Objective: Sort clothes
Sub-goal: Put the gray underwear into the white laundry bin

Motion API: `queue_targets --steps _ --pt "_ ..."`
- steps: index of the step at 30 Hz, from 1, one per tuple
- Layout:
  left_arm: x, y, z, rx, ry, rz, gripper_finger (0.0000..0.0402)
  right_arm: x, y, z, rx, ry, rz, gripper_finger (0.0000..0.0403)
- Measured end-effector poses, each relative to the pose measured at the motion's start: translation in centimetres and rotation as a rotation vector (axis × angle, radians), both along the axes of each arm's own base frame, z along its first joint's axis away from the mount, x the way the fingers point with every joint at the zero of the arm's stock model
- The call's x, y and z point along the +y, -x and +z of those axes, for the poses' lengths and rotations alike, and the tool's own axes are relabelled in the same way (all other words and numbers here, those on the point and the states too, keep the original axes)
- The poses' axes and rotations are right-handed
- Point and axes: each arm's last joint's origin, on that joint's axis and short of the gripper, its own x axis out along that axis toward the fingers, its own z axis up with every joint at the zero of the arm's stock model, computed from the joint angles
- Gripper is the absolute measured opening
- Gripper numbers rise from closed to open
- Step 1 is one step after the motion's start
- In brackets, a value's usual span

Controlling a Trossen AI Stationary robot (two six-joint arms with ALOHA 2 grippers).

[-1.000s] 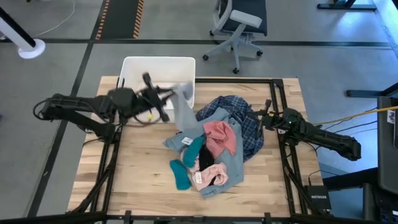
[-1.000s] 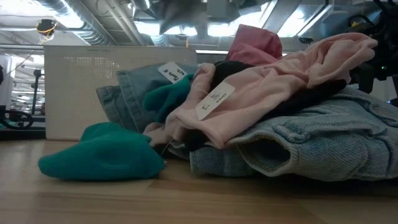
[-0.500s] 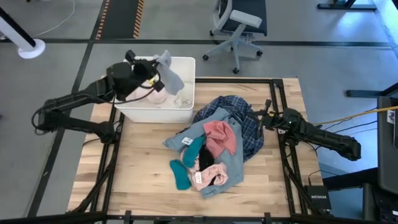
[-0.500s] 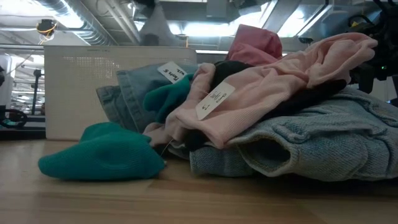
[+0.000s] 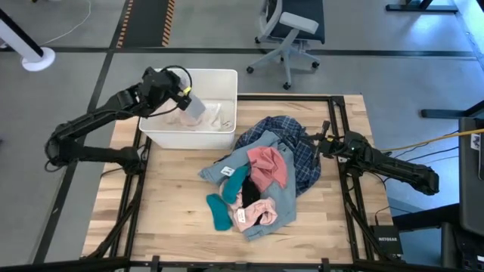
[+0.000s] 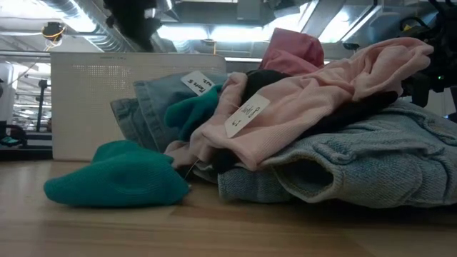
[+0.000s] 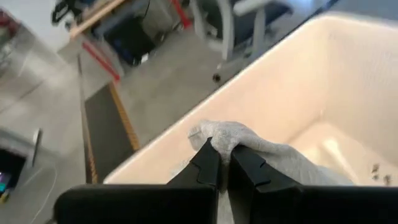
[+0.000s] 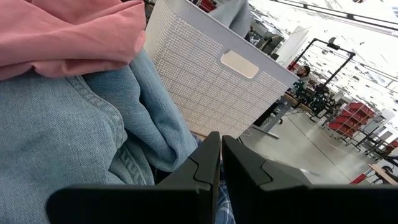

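My left gripper (image 5: 184,96) is over the white bin (image 5: 227,79) at the table's far left, shut on a pale grey-white top (image 5: 197,107) that hangs inside the bin. The other clothes lie heaped in the middle of the table: a dark blue plaid shirt (image 5: 301,155), light blue denim (image 5: 285,198), a pink piece (image 5: 268,166), teal socks (image 5: 220,212) and a small black piece (image 5: 249,196). My right gripper (image 5: 321,145) is raised at the heap's right edge, shut (image 8: 215,155), beside the denim (image 8: 68,130). My left gripper pinches a bunched fold of the top (image 7: 225,140) between its two fingers (image 7: 208,163). The fingers slant down into the bin from its left side. The top hangs below and ahead of them, inside the bin walls. I cannot tell whether my right gripper touches the cloth around it.
The bin holds a few pale items on its floor (image 5: 215,119). Bare wood lies left of the heap (image 5: 162,196) and along the near edge. A black frame rail (image 5: 336,128) borders the table. An office chair (image 5: 291,30) stands beyond the far edge.
My left gripper has swung from beside the heap toward the table's far edge and over the bin, then tipped down into it. The top has come clear of the heap, passed above the bin's rim and now hangs inside the bin.
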Motion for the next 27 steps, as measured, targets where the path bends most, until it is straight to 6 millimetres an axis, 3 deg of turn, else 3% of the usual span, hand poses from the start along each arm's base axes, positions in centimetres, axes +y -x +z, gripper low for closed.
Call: queue_targets --steps 15,20,27 --pt "0.6 0.1 -7.1 0.152 0.156 -0.024 0.0012 0.0 0.0 0.0 0.000 0.000 0.000 0.0035" --pt "0.7 -0.2 -8.9 0.198 0.227 -0.037 0.0052 0.0 0.0 0.0 0.000 0.000 0.000 0.0035" --pt "0.9 -0.6 -9.5 0.227 0.249 -0.040 0.0127 0.0 0.0 0.0 0.000 0.000 0.000 0.0035"
